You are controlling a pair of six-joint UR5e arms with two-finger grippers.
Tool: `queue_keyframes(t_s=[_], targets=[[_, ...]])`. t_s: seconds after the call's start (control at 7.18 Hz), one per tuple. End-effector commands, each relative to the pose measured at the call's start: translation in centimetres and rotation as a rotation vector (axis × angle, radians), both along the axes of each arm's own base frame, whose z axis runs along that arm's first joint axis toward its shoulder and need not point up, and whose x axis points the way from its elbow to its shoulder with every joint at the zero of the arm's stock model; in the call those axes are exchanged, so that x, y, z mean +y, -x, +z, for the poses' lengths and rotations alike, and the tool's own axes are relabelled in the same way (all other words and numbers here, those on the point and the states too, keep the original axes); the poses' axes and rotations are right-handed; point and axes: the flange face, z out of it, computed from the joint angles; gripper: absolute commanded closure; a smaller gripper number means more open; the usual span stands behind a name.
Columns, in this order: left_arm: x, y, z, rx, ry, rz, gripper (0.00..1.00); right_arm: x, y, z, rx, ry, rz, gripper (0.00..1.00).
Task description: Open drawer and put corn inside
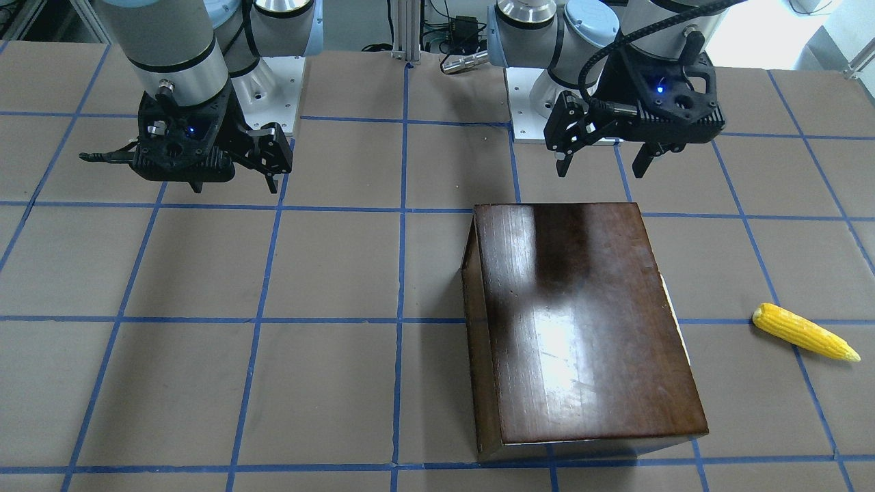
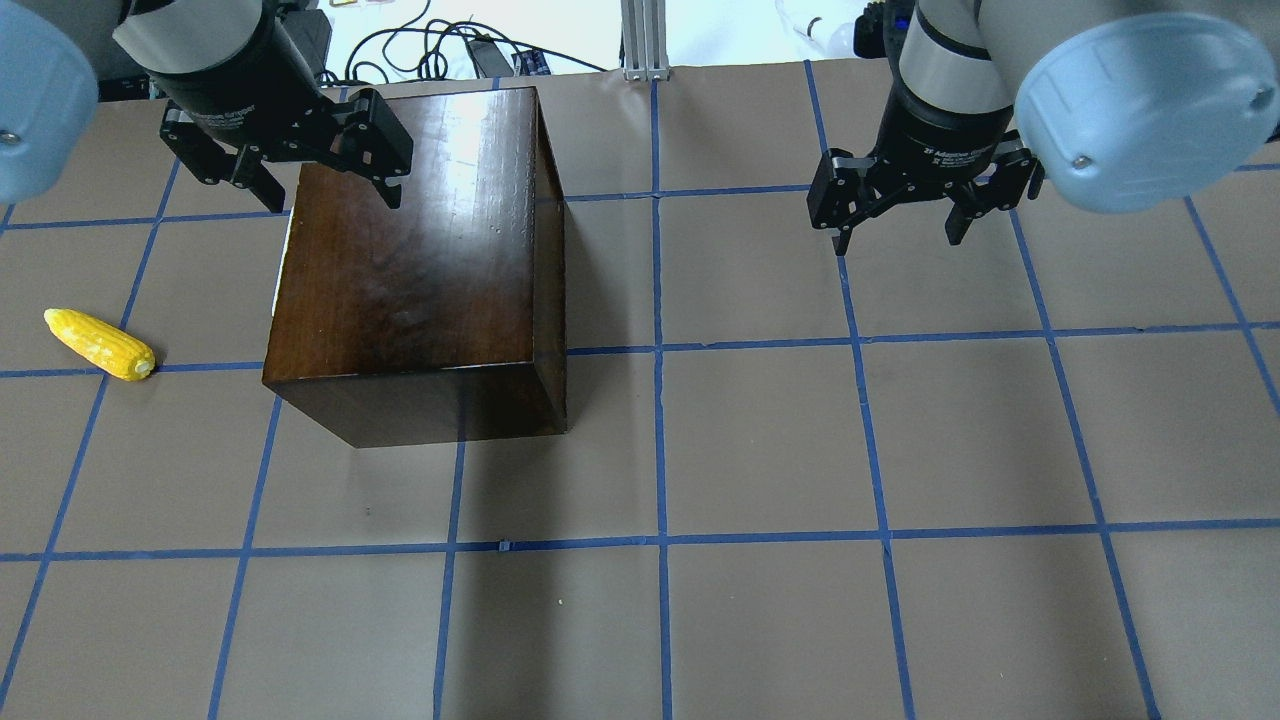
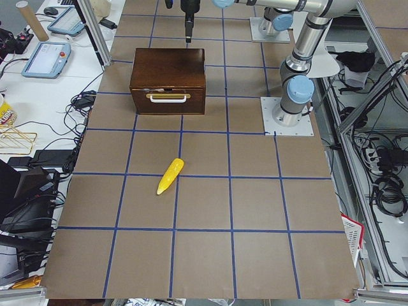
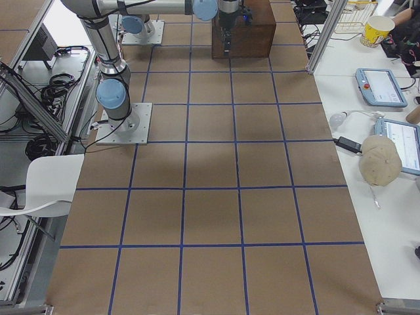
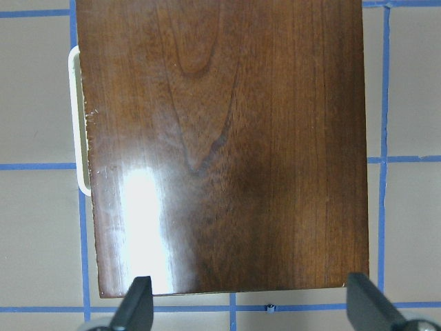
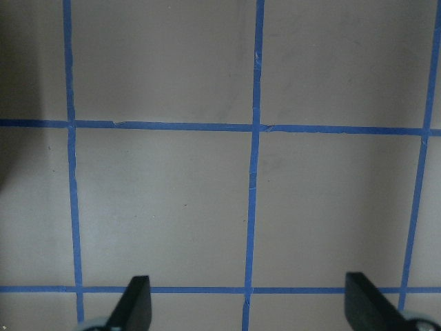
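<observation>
Box top [image 5: 220, 152] close below left gripper [image 2: 318, 195] (jaws apart; right gripper [image 2: 897, 238] likewise). Lower onto white handle [image 5: 74, 121], pinch squarely, pull drawer [image 3: 159, 107] straight toward corn [image 2: 100, 343].

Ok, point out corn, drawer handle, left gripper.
corn [image 2: 98, 343], overhead view, middle of the cob.
drawer handle [image 5: 74, 117], left wrist view, middle of the pale bar.
left gripper [image 1: 601, 169], front-facing view, midway between fingertips.

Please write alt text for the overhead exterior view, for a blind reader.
A glossy dark-brown wooden box stands on a brown table gridded with blue tape; a yellow corn cob lies apart to its left. The left hand hangs open over the box's upper edge in the picture, the right hand open over the table.
</observation>
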Motion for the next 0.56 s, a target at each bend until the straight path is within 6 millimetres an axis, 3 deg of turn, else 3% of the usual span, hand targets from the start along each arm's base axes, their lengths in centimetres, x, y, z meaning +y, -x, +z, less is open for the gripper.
queue_keyframes(t_s=[0.0,0.42], targets=[[-0.2,-0.3,0.5,-0.005,-0.027,0.005,0.00,0.0,0.0,0.0,0.000,0.000,0.000,0.00],[-0.8,-0.3,-0.7,-0.003,-0.044,0.004,0.00,0.0,0.0,0.0,0.000,0.000,0.000,0.00]])
